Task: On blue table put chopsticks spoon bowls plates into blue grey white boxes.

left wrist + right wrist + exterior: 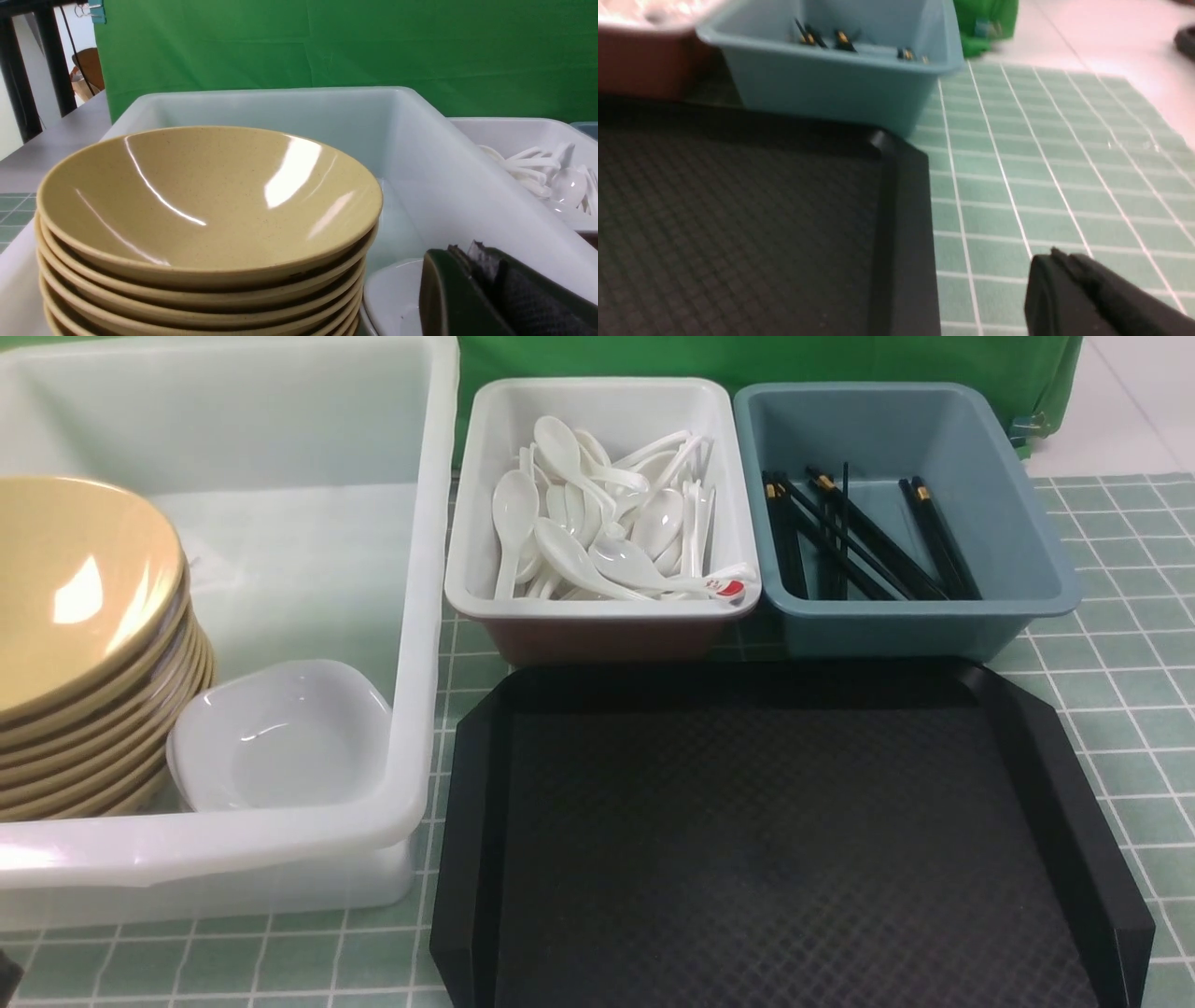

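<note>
Seemingly all sorted; chopsticks lie loose in the slate-blue box, spoons piled in the small white box just beside it, tan bowls stacked in the large translucent box with a white plate touching the stack's base; black tray in front of the two small boxes looks bare, nothing loose visible on the bench; left claw closed on nothing, hanging over the plate near the bowl stack; right claw nearly closed, likely on something thin, low over the bench just off the tray's right rim; right wrist view is blurred, so the arm is likely moving; judgement: task looks essentially done, step in hand is clearing away; do it well by lifting the left claw straight up before swinging out, so it doesn't clip the bowl rims or box wall; keep the right claw clear of the tray edge; risk: a nudge tips the leaning stack.
</note>
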`<state>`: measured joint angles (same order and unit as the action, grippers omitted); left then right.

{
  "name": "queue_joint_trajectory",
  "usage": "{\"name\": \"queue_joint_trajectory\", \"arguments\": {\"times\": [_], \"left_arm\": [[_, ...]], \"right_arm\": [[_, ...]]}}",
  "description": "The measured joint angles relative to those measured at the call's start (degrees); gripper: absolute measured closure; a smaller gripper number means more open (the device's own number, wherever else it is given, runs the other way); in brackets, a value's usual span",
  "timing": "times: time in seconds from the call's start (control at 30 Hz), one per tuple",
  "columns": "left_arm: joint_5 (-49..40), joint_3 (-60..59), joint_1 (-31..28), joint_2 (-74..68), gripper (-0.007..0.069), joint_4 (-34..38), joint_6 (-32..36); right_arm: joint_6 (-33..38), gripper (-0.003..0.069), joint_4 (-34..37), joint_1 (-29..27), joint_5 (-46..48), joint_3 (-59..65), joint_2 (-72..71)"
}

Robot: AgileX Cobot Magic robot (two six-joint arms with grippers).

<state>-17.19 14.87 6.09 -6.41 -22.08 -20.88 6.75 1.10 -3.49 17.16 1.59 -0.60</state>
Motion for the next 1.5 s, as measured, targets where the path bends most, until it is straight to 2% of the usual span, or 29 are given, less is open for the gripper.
{"name": "queue_joint_trajectory", "arguments": {"times": [0.17,1.1,1.3,1.4,1.5], "left_arm": [[-0.28,-0.09,0.0,0.0,0.062,0.0,0.0],[0.11,-2.3,-0.13,1.55,0.062,0.18,0.0],[2.32,-9.52,-2.48,6.84,0.062,6.67,0.12],[6.46,-13.73,-4.09,7.05,0.062,11.82,3.01],[6.54,-16.19,-4.59,7.05,0.062,17.0,7.85]], "right_arm": [[-2.17,0.0615,-1.62,0.0,0.3,0.0,-0.05],[-2.29,0.061,-1.79,-0.06,0.35,0.0,-0.05],[-2.34,0.061,-1.85,-0.17,0.54,0.0,-0.11],[-2.4,0.061,-1.85,-0.17,0.62,0.0,-0.11],[-2.4,0.061,-1.85,-0.17,0.67,0.0,-0.11]]}}
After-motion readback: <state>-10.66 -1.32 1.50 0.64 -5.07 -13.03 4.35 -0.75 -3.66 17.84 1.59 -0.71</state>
